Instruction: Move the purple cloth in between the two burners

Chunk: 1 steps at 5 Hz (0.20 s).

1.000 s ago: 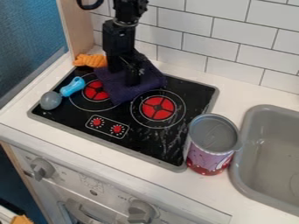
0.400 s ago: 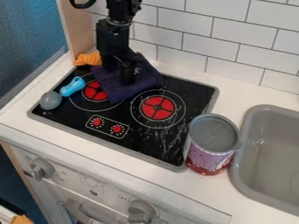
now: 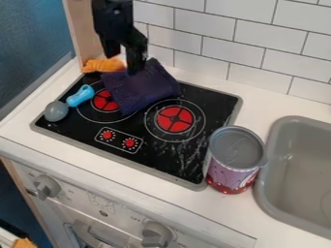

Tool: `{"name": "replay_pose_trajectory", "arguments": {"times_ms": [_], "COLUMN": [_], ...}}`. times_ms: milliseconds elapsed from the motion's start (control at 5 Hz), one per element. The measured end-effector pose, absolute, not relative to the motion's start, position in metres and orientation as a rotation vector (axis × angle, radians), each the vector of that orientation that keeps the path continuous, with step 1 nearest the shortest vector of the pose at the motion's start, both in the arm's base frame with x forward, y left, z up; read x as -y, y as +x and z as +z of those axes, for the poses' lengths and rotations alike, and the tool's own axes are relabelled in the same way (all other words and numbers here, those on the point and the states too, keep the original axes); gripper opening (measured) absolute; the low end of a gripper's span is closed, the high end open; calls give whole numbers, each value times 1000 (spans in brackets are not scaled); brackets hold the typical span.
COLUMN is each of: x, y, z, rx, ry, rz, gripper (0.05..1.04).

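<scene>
My gripper [image 3: 123,61] stands open above the back edge of the stove, its two fingertips apart, the right one just over the cloth's upper part. The purple cloth [image 3: 143,90] lies bunched on the black stovetop, from the back edge forward into the gap between the left burner [image 3: 105,100] and the right burner [image 3: 174,119]. Its left side reaches the left burner's ring, and its top corner sticks up beside the gripper.
Orange cloth or cord [image 3: 102,66] lies behind the left burner. A blue-handled object with a grey round end [image 3: 56,111] rests at the stove's left edge. On the right stand a can [image 3: 234,160] and the sink [image 3: 270,189].
The gripper has let go of the purple cloth, opened and risen away from it, moving slightly left. The cloth sits a little farther left than at first.
</scene>
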<state>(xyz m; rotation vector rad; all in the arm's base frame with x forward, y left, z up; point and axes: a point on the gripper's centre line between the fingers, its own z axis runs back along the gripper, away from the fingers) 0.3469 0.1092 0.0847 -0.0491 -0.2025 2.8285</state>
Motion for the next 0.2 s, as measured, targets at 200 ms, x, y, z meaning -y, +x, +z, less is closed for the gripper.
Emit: {"name": "replay_pose_trajectory", "arguments": {"times_ms": [200], "x": [-108], "y": [344], "z": [92], "rx": [218], "ry": [-90], "rz": [2829], "gripper": [1000]}}
